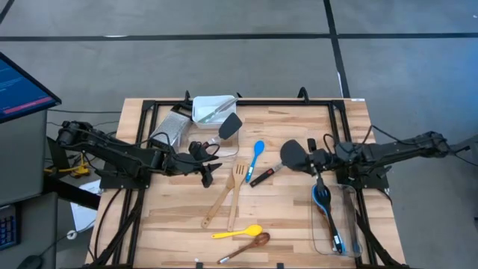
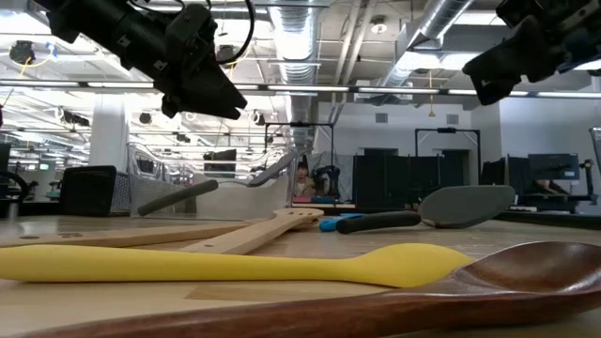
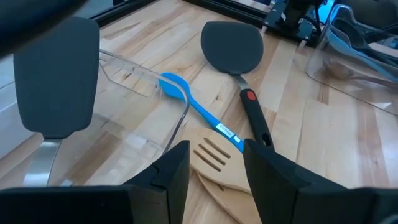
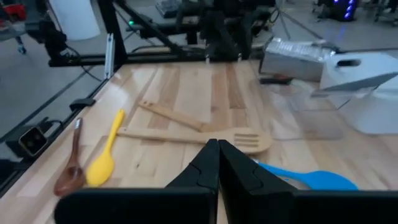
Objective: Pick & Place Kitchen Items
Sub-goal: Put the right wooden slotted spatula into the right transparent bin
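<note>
Loose utensils lie flat on the wooden table: a blue spoon (image 1: 256, 155), a black spatula with a red dot (image 1: 287, 158), a slotted wooden turner (image 1: 237, 185), a wooden spoon (image 1: 216, 207), a yellow spoon (image 1: 237, 232) and a dark wooden spoon (image 1: 246, 246). My left gripper (image 3: 214, 167) hovers open to the left of the turner's slotted head (image 3: 211, 155), holding nothing. My right gripper (image 4: 217, 165) is shut and empty, raised above the table beside the black spatula's head (image 1: 293, 155). In the low view both grippers (image 2: 211, 94) (image 2: 488, 80) hang well clear of the tabletop.
A clear tub (image 1: 336, 224) at the right front holds blue and dark utensils. Another clear tub (image 3: 143, 93) sits by a black spatula with a metal shaft (image 1: 230, 127). A white container (image 1: 211, 108) and a grater (image 1: 173, 127) stand at the far left.
</note>
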